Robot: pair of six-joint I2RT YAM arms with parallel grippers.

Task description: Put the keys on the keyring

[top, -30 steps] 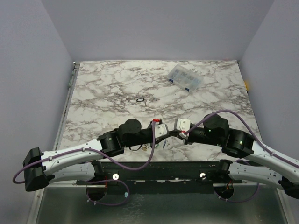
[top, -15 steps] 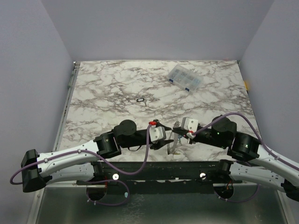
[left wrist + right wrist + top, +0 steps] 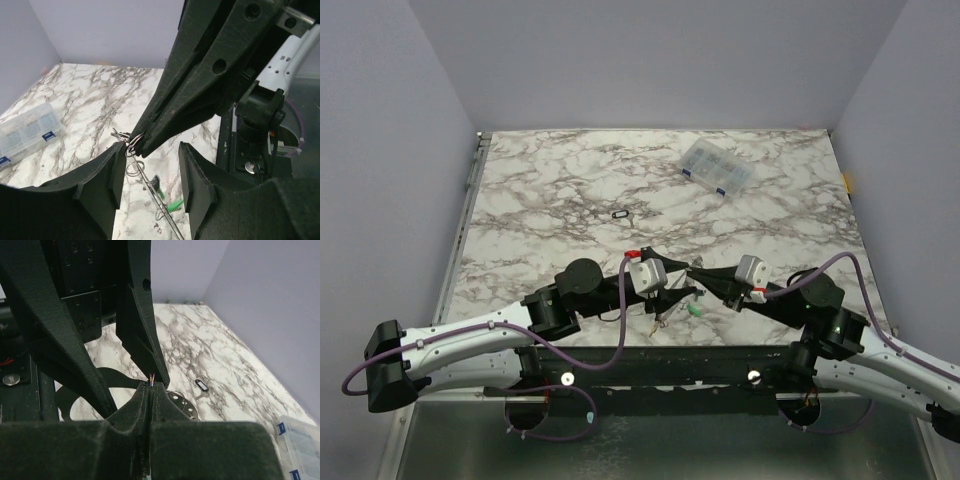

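Note:
In the left wrist view the keyring (image 3: 152, 192) is a thin grey wire hoop slanting down from the tips of my right gripper (image 3: 140, 144), which is shut on its upper end. A green key (image 3: 175, 204) and a dark-headed key (image 3: 155, 182) hang on the wire, with small split rings (image 3: 134, 168) beside it. My left gripper (image 3: 151, 159) stands open around the hoop, its fingers (image 3: 100, 185) apart from the wire. From above, the two grippers meet near the front edge: left gripper (image 3: 672, 285), right gripper (image 3: 694, 267), green key (image 3: 695, 311). A black-rimmed oval tag (image 3: 620, 214) lies alone mid-table.
A clear plastic compartment box (image 3: 717, 167) sits at the back right of the marble table (image 3: 540, 190). The table's front edge and black frame rail (image 3: 660, 352) run just below the grippers. Purple walls close in the back and both sides.
My left gripper has opened and let go of the ring. The right arm has risen a little, and the ring with the green key now hangs from its shut jaws.

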